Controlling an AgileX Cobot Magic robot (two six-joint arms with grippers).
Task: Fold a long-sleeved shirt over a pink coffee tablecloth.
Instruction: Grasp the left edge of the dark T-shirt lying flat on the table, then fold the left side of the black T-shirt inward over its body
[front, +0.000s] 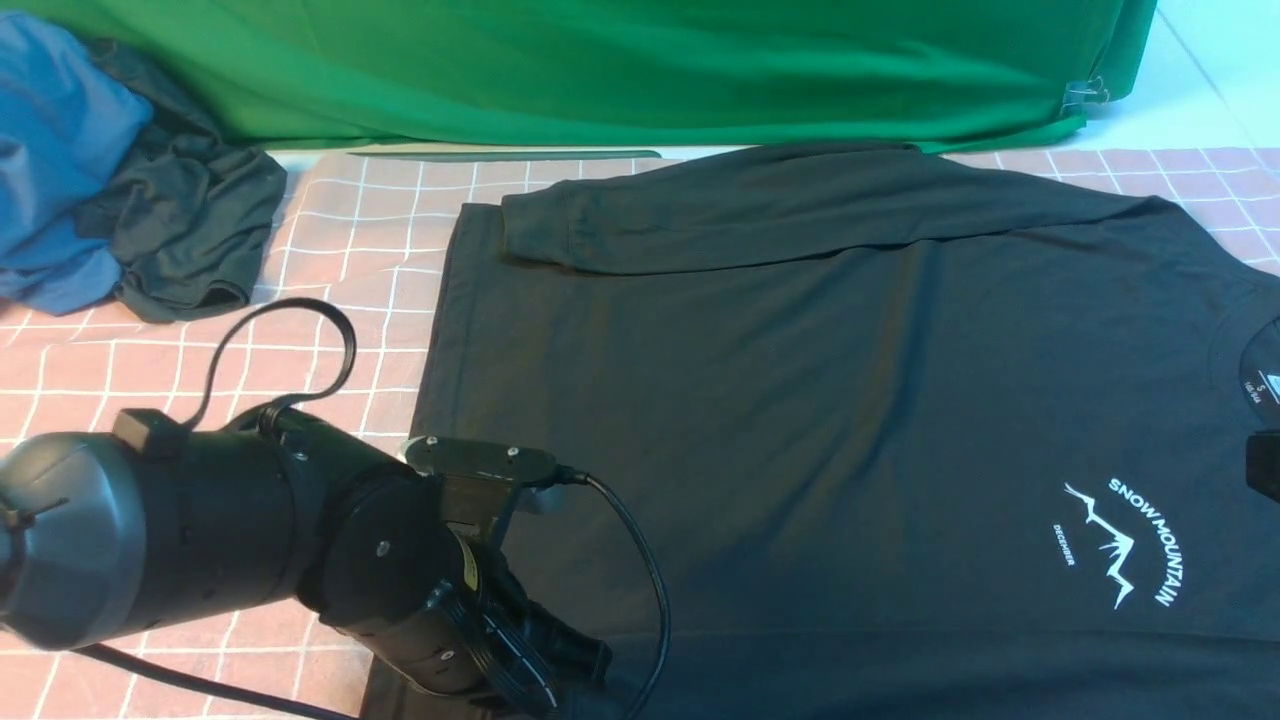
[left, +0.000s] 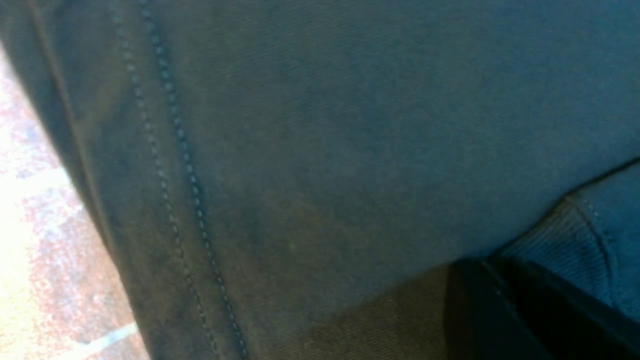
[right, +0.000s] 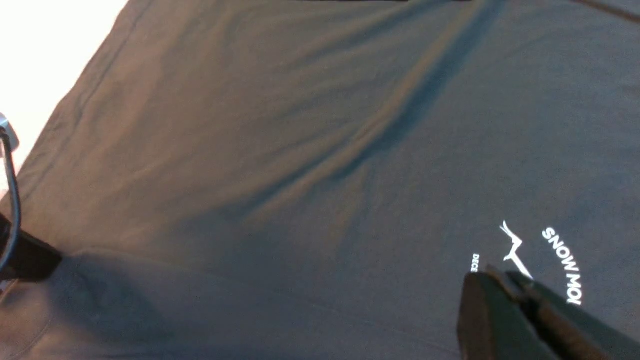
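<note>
The black long-sleeved shirt lies flat on the pink coffee tablecloth, collar to the right and hem to the left. Its far sleeve is folded across the body. The white SNOW MOUNTAIN print faces up. My left gripper is low at the shirt's near left corner. In the left wrist view its fingers are together with a ribbed cuff caught at their tips. My right gripper is shut and empty, hovering high over the shirt.
A blue garment and a smaller dark plain garment are heaped at the far left. Bright green fabric hangs along the back. My left arm's cable loops above the cloth.
</note>
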